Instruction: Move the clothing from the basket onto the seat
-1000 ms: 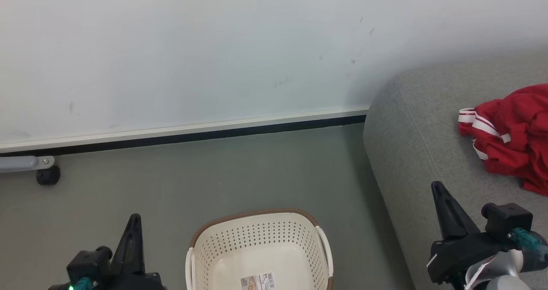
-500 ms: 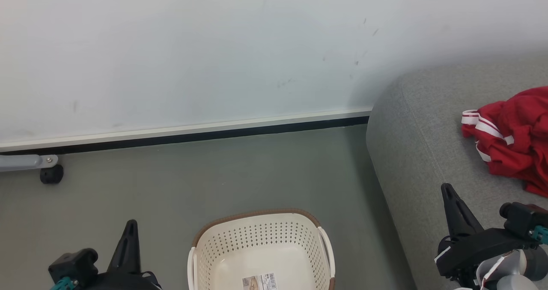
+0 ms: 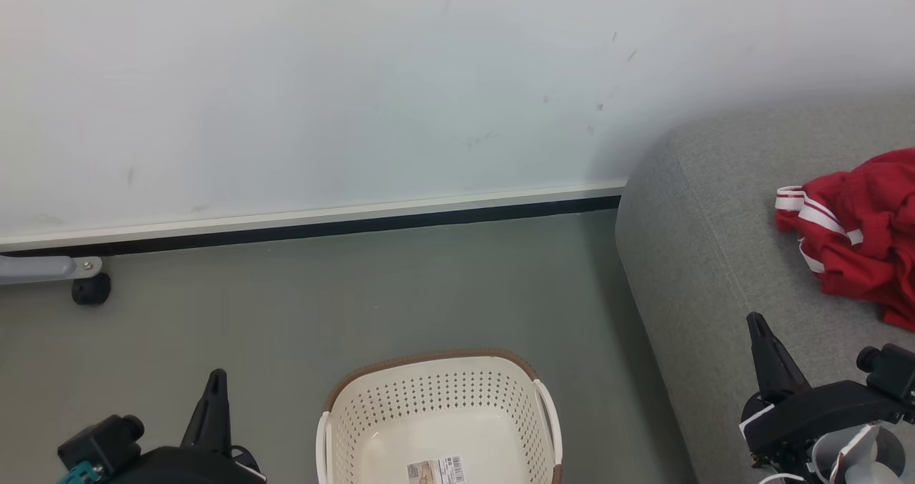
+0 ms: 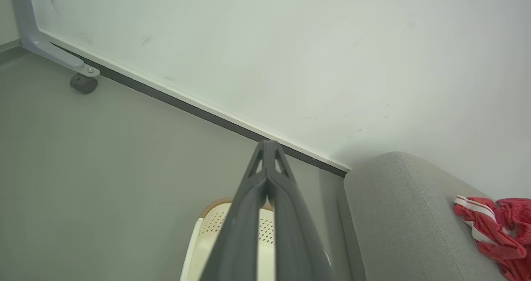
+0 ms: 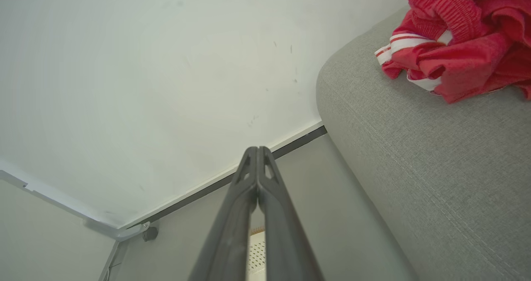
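Both claws are clenched, nothing between the fingers. The left gripper (image 3: 215, 380) is at the lower left of the head view, above the grey floor (image 3: 357, 291). In the left wrist view its two dark fingers press together tip to tip, with no fabric in them. The right gripper (image 3: 756, 323) is at the lower right and shows against the seat (image 3: 715, 255). It is pinched flat too, tips meeting in the right wrist view.

The clothing (image 3: 858, 248) is a crumpled red heap with white stripe trim. It lies on top of the seat at the right edge of the head view, partly cut off by the frame. A strip of grey upholstery separates it from the right gripper's tip — near, not touching.

The basket (image 3: 422, 356) stands on the floor at bottom centre, between the two grippers and just beside the seat's rounded side, well apart from the clothing. It has cream perforated walls, a brown rim and white side handles. I see its bottom with a paper label (image 3: 436, 470) on it — the near part runs out of frame.

Behind is a white wall (image 3: 357, 76) with a dark baseboard (image 3: 322, 228). A grey bar (image 3: 36, 269) with a black caster (image 3: 91, 289) sits at far left.
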`<state>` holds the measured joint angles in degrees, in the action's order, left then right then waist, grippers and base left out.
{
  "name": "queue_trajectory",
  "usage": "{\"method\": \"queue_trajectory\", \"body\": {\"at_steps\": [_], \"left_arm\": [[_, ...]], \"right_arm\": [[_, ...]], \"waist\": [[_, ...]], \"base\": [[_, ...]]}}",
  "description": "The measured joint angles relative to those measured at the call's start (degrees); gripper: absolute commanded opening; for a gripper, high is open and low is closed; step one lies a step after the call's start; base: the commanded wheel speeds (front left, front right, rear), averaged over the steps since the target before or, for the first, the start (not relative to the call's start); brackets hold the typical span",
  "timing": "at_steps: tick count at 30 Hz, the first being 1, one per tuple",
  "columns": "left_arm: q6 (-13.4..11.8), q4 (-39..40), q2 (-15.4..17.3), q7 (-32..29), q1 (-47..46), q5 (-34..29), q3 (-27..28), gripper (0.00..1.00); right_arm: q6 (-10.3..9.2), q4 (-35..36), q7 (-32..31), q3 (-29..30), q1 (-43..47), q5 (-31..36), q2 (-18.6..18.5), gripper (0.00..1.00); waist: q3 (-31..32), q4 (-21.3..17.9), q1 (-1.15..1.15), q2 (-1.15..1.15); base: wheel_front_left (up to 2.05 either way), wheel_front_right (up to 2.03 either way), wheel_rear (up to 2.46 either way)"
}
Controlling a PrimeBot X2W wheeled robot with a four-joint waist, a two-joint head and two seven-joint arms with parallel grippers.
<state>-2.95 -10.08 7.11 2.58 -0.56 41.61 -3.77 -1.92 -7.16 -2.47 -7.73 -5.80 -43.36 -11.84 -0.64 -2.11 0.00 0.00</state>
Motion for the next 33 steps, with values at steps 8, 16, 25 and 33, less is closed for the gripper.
{"method": "queue_trajectory", "body": {"at_steps": [8,16,25,33], "left_arm": [[1.49,-0.80,-0.49,-1.48,-0.32,6.53,1.35,0.00],[2.52,-1.74,-1.10,-2.49,-0.52,12.76,2.36,0.00],[3.86,-2.55,-1.82,-3.71,-1.48,19.60,3.57,0.00],[5.05,-3.36,-2.24,-4.71,-1.68,25.60,4.77,0.00]], "right_arm": [[1.16,-1.22,-0.52,2.10,0.00,-6.48,1.23,0.00],[2.15,-2.54,-1.04,3.94,0.00,-12.26,2.37,0.00],[3.37,-3.87,-1.56,6.01,0.00,-18.82,3.60,0.00],[4.46,-4.90,-2.08,7.88,0.00,-24.59,4.66,0.00]], "waist": [[0.07,0.29,0.00,0.00],[0.14,0.54,0.00,0.00],[0.21,0.83,0.00,0.00],[0.27,1.09,0.00,0.00]], "base": [[0.00,0.00,0.00],[0.00,0.00,0.00],[0.00,0.00,0.00],[0.00,0.00,0.00]]}}
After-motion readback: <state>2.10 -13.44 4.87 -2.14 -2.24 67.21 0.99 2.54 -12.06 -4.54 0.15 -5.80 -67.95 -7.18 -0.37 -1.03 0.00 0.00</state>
